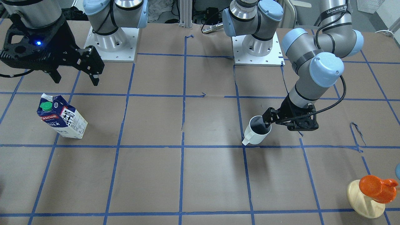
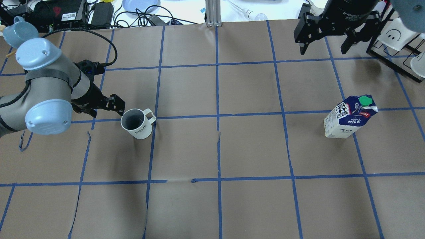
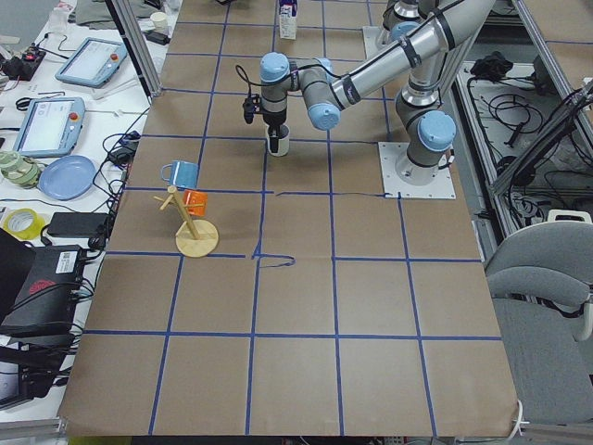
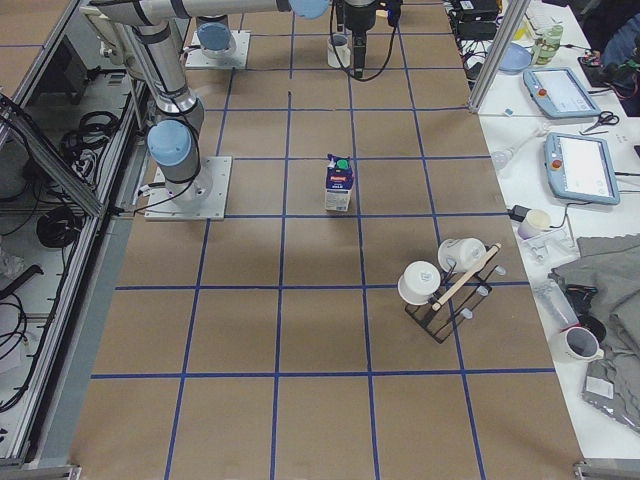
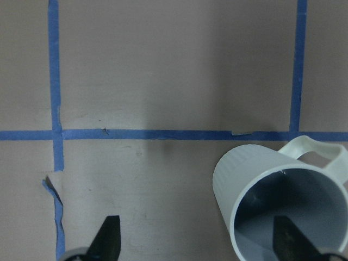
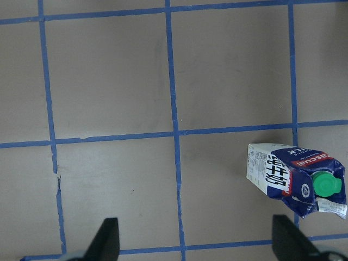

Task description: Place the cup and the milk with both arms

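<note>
The white cup with a dark grey inside stands upright on the brown table; it also shows in the overhead view and the left wrist view. My left gripper is open and low. One finger is above the cup's opening and the other is well outside it, so the jaws straddle the cup's wall from above. The blue and white milk carton with a green cap stands upright, also in the right wrist view. My right gripper is open and empty, high above the table and apart from the carton.
A wooden mug tree with an orange cup stands near the table's edge on my left side, with a blue mug beside it. A black rack with white mugs stands beyond the carton. The arm bases are bolted at the robot's side.
</note>
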`<state>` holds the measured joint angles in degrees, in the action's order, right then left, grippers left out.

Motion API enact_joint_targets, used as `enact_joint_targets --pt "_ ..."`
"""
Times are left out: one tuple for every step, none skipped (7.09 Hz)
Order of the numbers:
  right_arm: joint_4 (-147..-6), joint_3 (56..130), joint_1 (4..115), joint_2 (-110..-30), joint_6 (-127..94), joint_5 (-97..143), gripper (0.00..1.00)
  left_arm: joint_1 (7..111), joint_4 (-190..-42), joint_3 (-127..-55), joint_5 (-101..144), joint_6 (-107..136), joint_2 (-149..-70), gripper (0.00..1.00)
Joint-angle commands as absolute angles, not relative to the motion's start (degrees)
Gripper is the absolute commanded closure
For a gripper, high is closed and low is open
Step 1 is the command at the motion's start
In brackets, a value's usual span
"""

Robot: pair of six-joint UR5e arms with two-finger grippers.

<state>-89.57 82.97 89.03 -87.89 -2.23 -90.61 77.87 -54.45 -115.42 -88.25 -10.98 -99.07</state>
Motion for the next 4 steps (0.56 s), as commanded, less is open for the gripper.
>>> enact_joint_targets --pt "-89.6 83.3 89.0 -87.8 -2.2 -90.7 0.00 79.9 -53.4 -116.0 -88.3 -9.5 -100.3 0.12" --pt "-90.6 85.1 89.0 -87.8 -1.8 -90.6 0.00 79.9 -53.3 -116.3 -88.3 -9.4 -100.6 0.42" --pt "-93.1 87.1 89.0 -88.0 -0.8 -90.8 0.00 80.0 -51.8 -116.5 -88.4 -9.4 -100.7 0.83" --pt "-93.5 88.6 89.0 -88.2 -0.5 -91.1 0.00 80.0 -51.6 -117.1 -88.3 -9.3 -100.8 0.91"
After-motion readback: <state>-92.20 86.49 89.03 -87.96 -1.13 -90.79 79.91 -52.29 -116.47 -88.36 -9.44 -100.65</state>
